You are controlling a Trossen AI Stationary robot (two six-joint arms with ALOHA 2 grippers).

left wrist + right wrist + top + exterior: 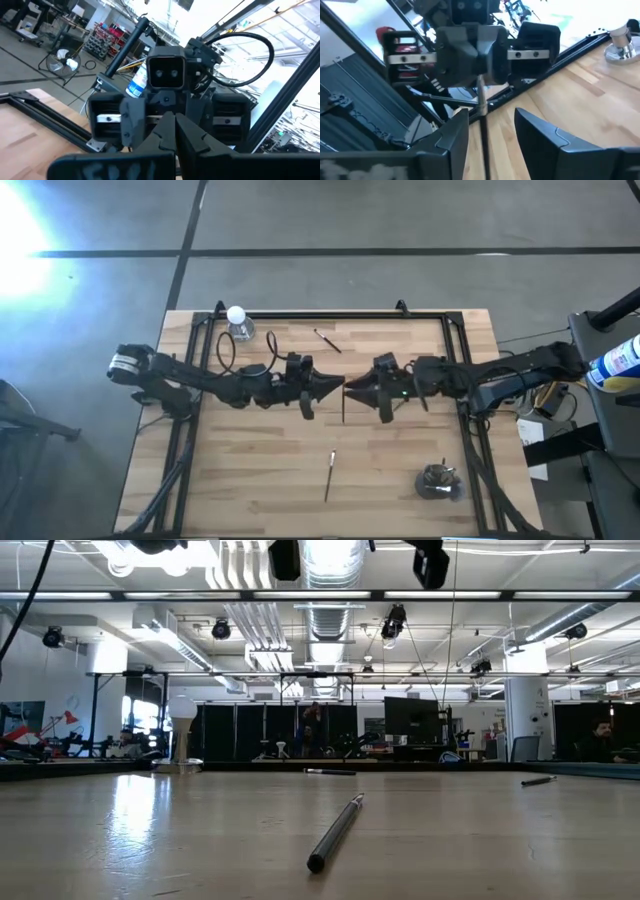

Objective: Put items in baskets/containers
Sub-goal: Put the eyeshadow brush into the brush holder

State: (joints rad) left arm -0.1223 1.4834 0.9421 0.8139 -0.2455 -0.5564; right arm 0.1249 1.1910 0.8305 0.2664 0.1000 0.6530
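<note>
Left gripper (338, 386) clamping brush (343, 405), right gripper (350, 388) parted, tip hidden

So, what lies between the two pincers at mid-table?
A thin brush, held by the shut left pincer, hanging inside the open right pincer; clearest in the right wrist view.

Probably lab: ceiling ducts (330, 570), monitors (410, 718)
</note>
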